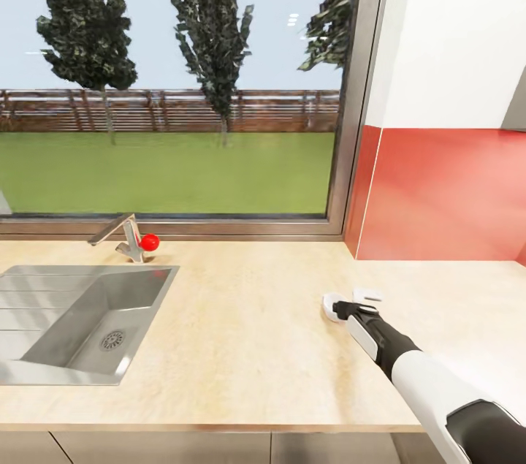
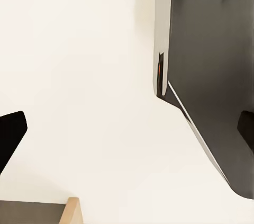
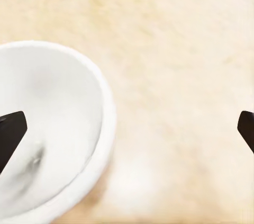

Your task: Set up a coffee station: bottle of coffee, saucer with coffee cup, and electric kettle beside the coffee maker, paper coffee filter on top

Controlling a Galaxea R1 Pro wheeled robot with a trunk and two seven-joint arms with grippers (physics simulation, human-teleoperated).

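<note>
We see the right gripper (image 3: 127, 128) low over the beige countertop (image 1: 248, 332), its fingers (image 3: 10, 134) spread wide. The white cup (image 3: 50, 128) lies on the countertop under one fingertip, not gripped. The left gripper (image 2: 127, 128) also stands spread, facing a white surface beside a dark grey panel (image 2: 211, 65).

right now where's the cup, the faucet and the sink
cup (image 3: 58, 128): right wrist view, on its inner wall
faucet (image 1: 126, 236): head view, on its base by the red knob
sink (image 1: 44, 281): head view, on its ribbed drainboard
</note>
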